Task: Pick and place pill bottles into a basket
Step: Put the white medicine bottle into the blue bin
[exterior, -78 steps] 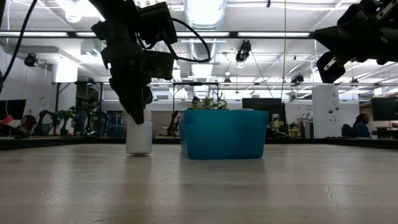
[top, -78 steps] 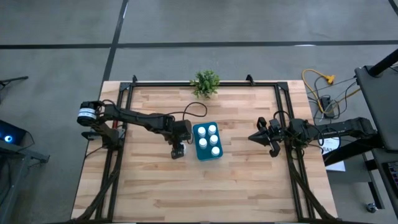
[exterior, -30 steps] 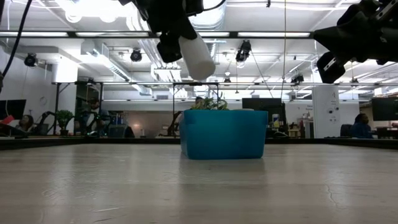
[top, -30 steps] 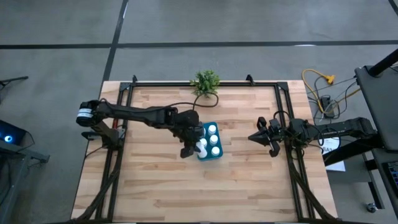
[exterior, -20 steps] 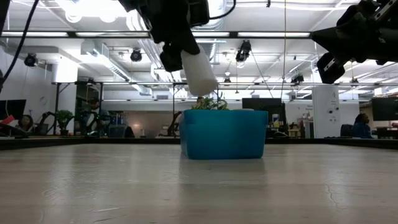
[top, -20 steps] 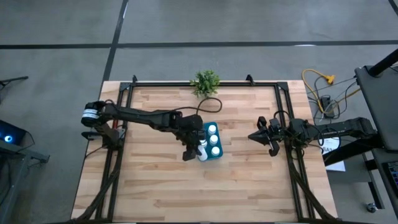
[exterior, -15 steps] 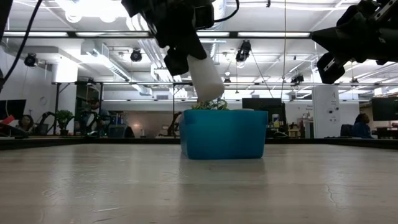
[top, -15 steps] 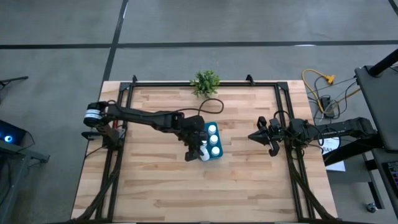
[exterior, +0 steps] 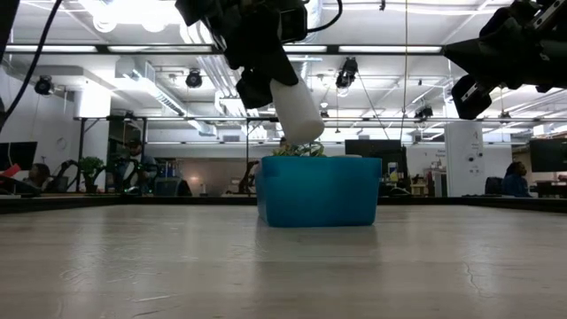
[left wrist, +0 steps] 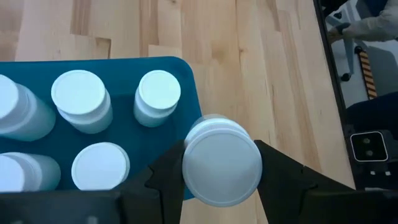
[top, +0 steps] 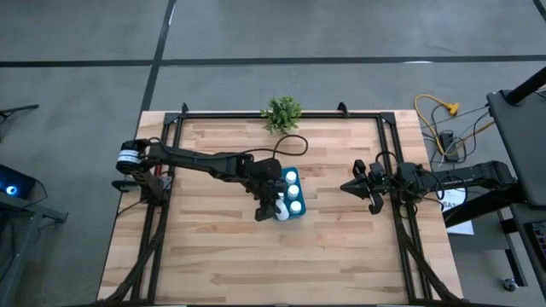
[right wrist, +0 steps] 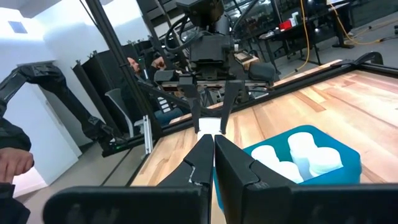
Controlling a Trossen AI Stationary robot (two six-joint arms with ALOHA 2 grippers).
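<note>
The teal-blue basket (top: 289,216) (exterior: 319,190) stands on the table's middle with several white pill bottles (left wrist: 78,99) upright in it. My left gripper (top: 275,207) (left wrist: 221,155) hangs over the basket's near left corner, shut on one more pill bottle (exterior: 297,111). That bottle's lower end (exterior: 306,136) is just above the basket's rim. My right gripper (top: 351,188) (right wrist: 213,146) waits shut at the table's right side, high above the wood, holding nothing. My left gripper pinches the pill bottle's upper end, at its cap (left wrist: 221,163), between its two fingers (left wrist: 166,180), one on each side. The fingers slant down from the table's left. The bottle hangs below them, tilted, lifted clear of basket and table.
A small green potted plant (top: 282,112) stands at the table's far edge. Black frame rails (top: 162,213) run along the left and right sides. Bare wood (top: 273,264) lies on the near side of the basket. People and desks show in the room behind.
My left gripper has risen toward the basket, going a little toward the table's right and near edges, still shut on the pill bottle. The bottle has come up from the table to just over the rim, becoming tilted. Over the last half second it has hardly moved.
</note>
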